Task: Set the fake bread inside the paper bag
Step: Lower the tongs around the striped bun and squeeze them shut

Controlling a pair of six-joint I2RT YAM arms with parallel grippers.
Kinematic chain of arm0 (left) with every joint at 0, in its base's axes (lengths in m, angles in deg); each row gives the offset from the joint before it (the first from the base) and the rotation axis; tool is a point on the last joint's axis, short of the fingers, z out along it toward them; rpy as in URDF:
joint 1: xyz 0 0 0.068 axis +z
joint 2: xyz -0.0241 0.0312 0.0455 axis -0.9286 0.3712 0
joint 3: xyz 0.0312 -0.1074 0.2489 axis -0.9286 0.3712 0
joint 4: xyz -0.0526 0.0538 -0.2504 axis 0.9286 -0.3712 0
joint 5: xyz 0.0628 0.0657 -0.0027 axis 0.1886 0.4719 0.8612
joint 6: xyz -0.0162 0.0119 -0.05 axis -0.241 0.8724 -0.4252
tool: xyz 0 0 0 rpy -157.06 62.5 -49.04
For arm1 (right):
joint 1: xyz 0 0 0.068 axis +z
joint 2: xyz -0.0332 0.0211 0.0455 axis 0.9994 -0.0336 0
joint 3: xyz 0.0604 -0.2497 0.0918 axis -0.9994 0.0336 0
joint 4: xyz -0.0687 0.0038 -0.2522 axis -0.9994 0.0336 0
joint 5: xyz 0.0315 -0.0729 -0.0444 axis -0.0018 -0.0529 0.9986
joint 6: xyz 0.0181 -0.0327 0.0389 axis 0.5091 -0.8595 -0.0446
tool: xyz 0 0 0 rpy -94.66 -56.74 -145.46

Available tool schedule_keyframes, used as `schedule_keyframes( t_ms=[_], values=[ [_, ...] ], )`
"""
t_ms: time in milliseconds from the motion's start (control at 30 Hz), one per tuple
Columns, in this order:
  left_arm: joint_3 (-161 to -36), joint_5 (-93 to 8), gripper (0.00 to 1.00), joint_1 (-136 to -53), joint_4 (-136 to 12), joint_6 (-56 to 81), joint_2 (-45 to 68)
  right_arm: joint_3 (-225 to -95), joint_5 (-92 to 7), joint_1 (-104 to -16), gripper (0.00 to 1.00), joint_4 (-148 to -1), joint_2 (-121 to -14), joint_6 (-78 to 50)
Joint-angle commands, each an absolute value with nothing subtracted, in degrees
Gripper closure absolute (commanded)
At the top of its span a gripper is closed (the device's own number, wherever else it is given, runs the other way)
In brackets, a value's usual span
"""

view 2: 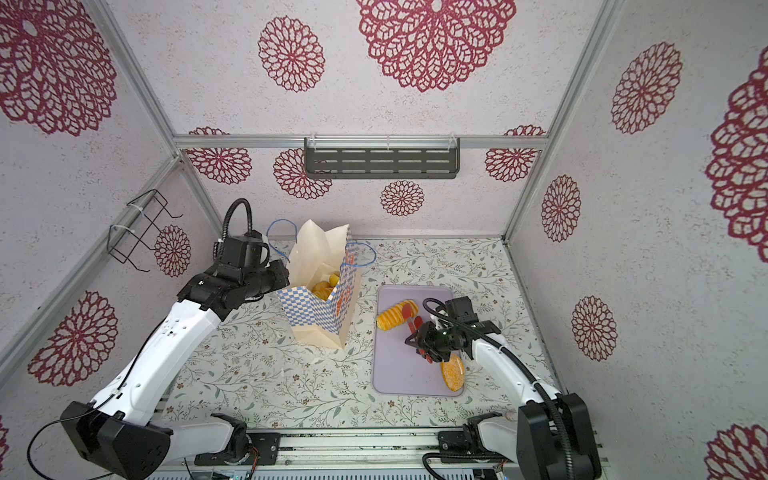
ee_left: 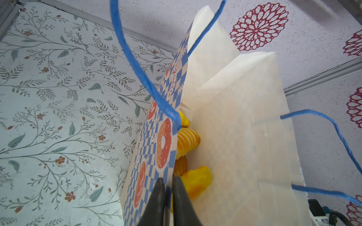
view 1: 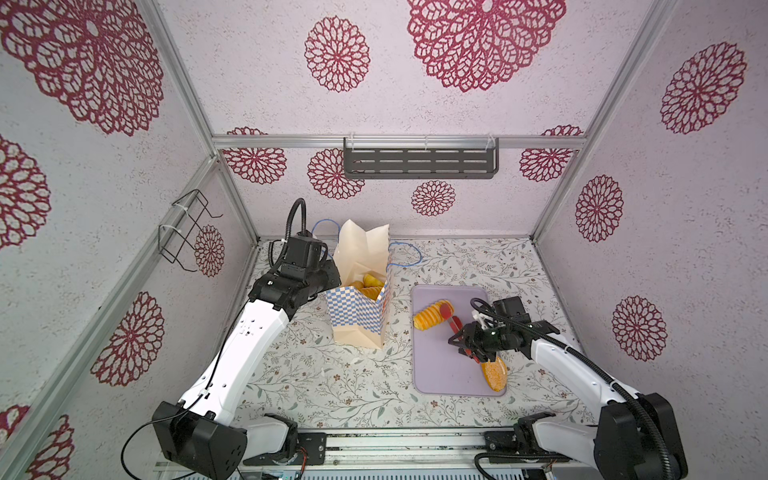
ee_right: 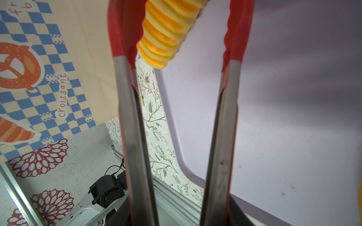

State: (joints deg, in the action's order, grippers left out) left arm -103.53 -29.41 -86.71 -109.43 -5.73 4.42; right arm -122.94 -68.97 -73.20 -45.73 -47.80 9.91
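The paper bag stands upright and open just beside the lilac tray, on the tray's left-arm side, with several golden pastries inside. The left gripper is off the tray, its fingers pinched together on the bag's checkered wall at the rim. Over the tray's middle, the right gripper is clamped on the red tongs. Their tips stand apart astride the ribbed roll in the tray's far corner nearest the bag. The roll's long axis slants across the tongs' gap, close against one tip and clear of the other, so the right arm is nearer. An oval bun lies at the tray's near right edge. The bag reads "croissant" and, partly hidden, "aguette".
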Motion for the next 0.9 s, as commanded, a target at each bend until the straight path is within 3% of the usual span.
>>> schedule_keyframes(
  t_ms=[0, 867],
  values=[
    [-104.10, -28.63, 0.86, -86.84, -108.78, -5.13, 2.89, -124.98, -70.55, -73.40, 0.50, -44.67, -46.01, 8.01],
    [-103.53, -28.38, 0.86, -86.84, -109.09, -5.35, 2.19, -125.11, -74.40, -73.54, 0.52, -51.08, -50.96, 9.85]
  ],
)
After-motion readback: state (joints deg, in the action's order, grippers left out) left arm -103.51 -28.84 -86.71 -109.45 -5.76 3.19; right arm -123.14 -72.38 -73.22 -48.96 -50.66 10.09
